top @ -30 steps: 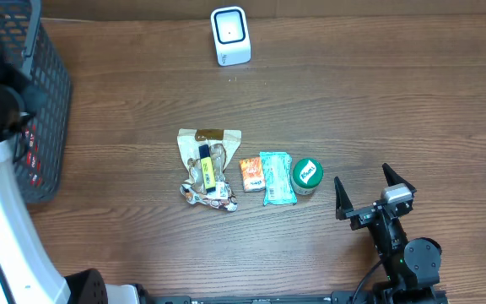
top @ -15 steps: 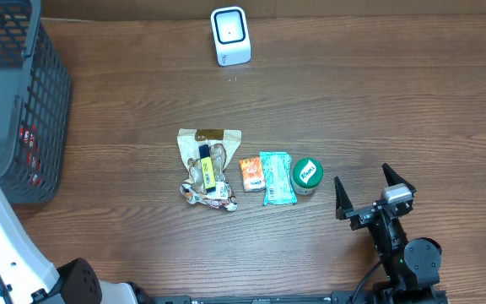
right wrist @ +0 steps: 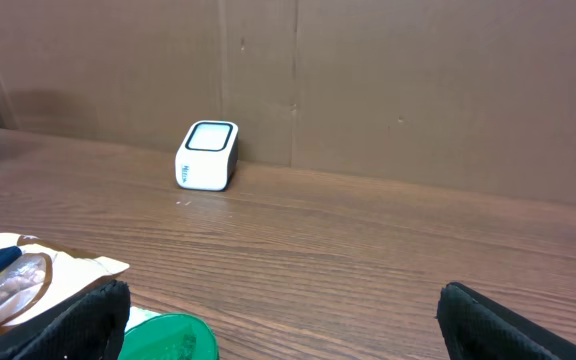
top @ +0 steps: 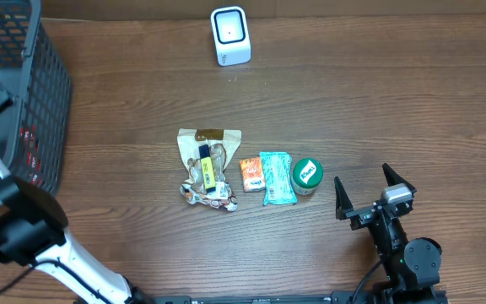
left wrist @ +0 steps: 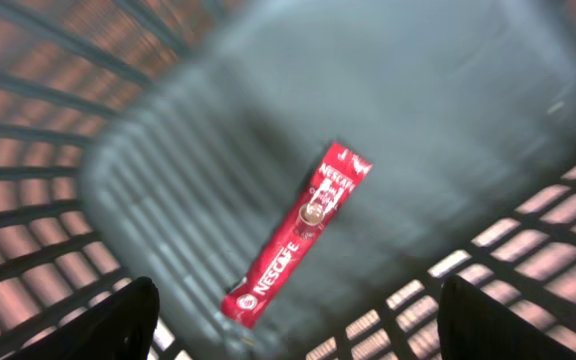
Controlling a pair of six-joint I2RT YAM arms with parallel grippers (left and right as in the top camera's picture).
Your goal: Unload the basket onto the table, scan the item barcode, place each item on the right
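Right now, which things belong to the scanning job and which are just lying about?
In the job: scanner, basket, Nescafe stick lying in it, open left gripper above.
Lying about: snack bag, orange packet, teal packet, green-lidded jar, open right gripper.

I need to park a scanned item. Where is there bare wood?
Bare wood lies between the scanner and the snack bag, between the basket and that bag, and right of the green-lidded jar, beyond the right claw. Crowded: bag, orange packet, teal packet and jar sit packed in a row.
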